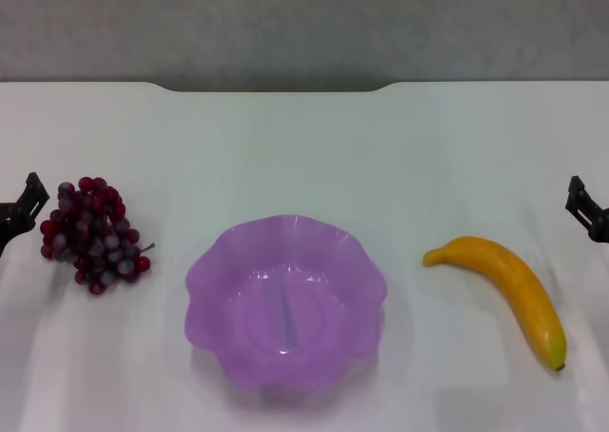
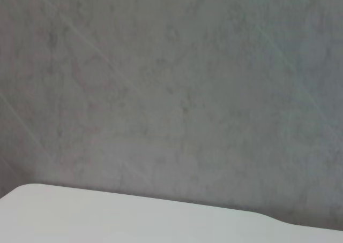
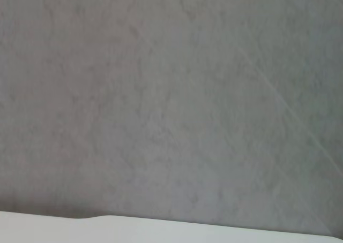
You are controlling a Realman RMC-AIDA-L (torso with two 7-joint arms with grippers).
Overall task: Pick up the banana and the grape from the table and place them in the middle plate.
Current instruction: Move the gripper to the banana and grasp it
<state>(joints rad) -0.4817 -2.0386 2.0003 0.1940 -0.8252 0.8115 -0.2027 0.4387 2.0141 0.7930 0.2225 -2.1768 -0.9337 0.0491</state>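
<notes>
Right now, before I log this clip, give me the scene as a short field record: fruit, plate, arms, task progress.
grapes: bunch on the table, left of the plate, apart from it
banana: lying on the table, right of the plate, apart from it
plate: purple, wavy rim, centre, nothing in it
left gripper: at left edge, beside the grapes
right gripper: at right edge, beyond the banana
progress: neither fruit placed yet

The grape (image 1: 92, 234), just beside the black left gripper (image 1: 21, 213), is dark red and purple. The plate (image 1: 214, 270) is translucent purple, plain. The banana (image 1: 509, 289), near the black right gripper (image 1: 587, 208), is yellow-orange with a dark tip; the table (image 1: 304, 156) is white.
</notes>
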